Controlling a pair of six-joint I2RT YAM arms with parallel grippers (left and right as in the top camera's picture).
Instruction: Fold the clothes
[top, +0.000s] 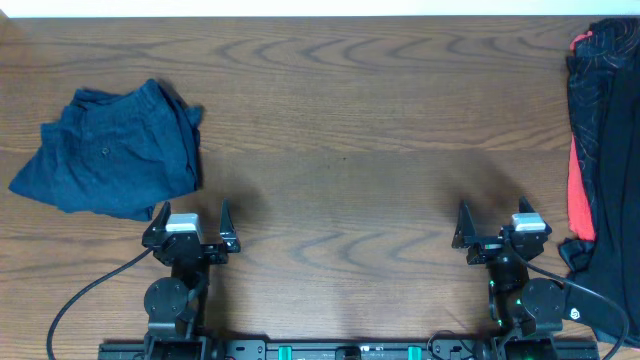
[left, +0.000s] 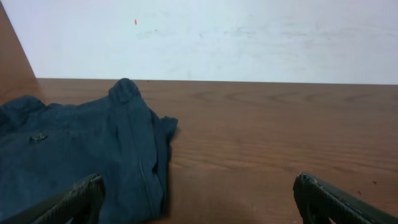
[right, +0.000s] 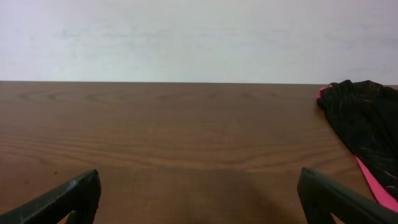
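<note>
Folded dark navy denim-like shorts (top: 110, 152) lie on the wooden table at the left, with a button and seams showing. They also show at the left of the left wrist view (left: 81, 152). My left gripper (top: 190, 218) is open and empty, just in front of the shorts' near right corner; in the left wrist view (left: 199, 198) its left finger sits over the cloth edge. My right gripper (top: 497, 222) is open and empty over bare table at the right, as its own view (right: 199, 196) shows.
A pile of black and red-pink cloth (top: 600, 150) lies along the table's right edge, also at the right of the right wrist view (right: 364, 121). Bare wood lies between the arms. A white wall (right: 199, 37) stands behind the table's far edge.
</note>
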